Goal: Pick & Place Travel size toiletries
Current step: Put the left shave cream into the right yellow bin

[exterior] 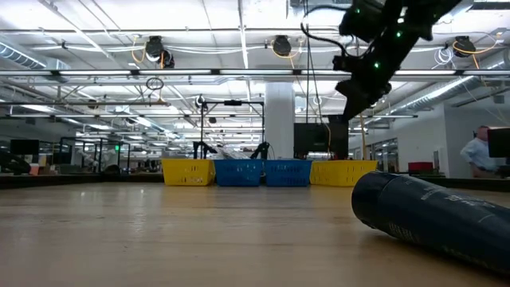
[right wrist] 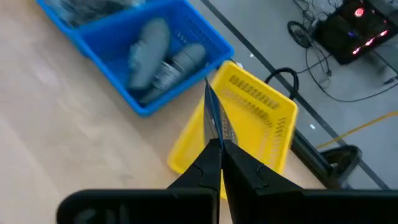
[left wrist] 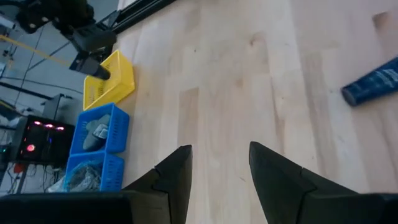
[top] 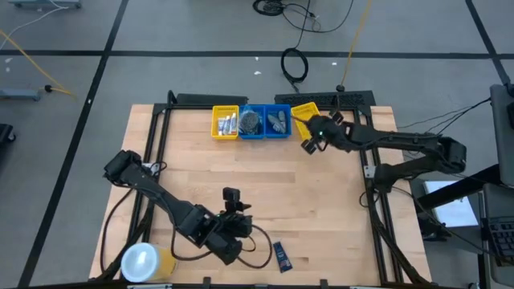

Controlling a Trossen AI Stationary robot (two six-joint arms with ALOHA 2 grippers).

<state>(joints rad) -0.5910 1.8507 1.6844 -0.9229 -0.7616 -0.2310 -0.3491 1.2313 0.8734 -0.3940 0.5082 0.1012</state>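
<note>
tabletop (top: 265, 181): pale wood planks, smooth, matt
yellow tray (right wrist: 252, 127): plastic, perforated walls, slight gloss
blue tray (right wrist: 186, 37): plastic lattice, smooth
navy flat packet (top: 281, 255): glossy plastic film
fingers (left wrist: 283, 180): dark matt plastic

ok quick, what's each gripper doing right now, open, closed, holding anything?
Left gripper: open, empty, over bare table.
Right gripper: shut on a navy flat packet, above the end yellow tray.
</note>
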